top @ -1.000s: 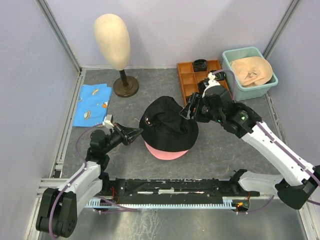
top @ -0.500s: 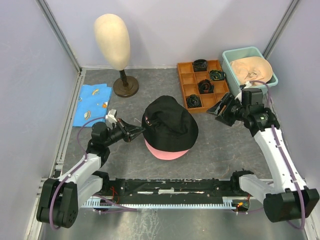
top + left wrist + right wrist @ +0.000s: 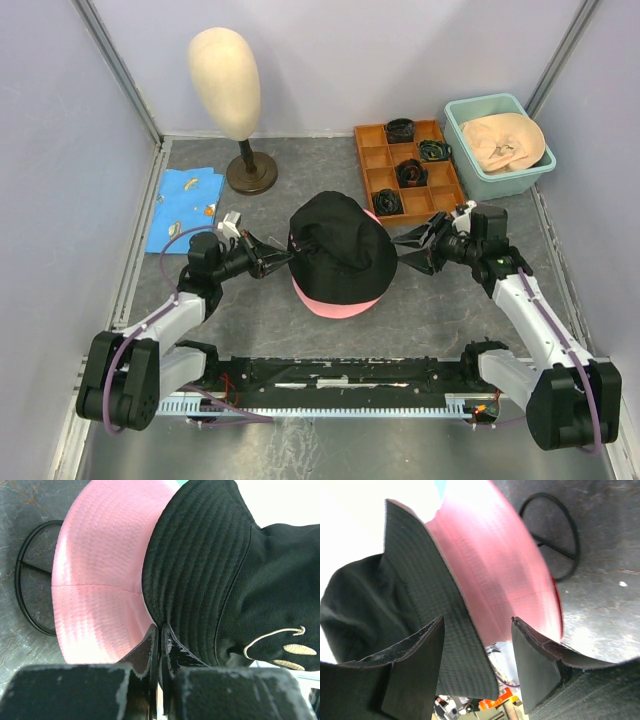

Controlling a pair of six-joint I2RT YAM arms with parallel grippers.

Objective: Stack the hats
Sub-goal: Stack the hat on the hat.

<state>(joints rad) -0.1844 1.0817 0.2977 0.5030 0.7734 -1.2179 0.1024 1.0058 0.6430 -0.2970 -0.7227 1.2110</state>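
Left gripper (image 3: 160,629): fingers pressed together on the brim edge of the black hat (image 3: 340,245). Right gripper (image 3: 477,625): fingers apart, straddling the opposite brim. Black hat sits over the pink bucket hat (image 3: 330,305). The pair lies in front of the mannequin head (image 3: 225,80), to its right. Beige hat (image 3: 503,140) is farther right, in the teal tub (image 3: 510,182).

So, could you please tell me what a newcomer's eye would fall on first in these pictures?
The black hat sitting on the pink hat in the middle of the scene draws the eye first. The left end effector is shut on its brim from one side, while the right end effector stands open around the brim on the other. A cream mannequin head stands at the back left.
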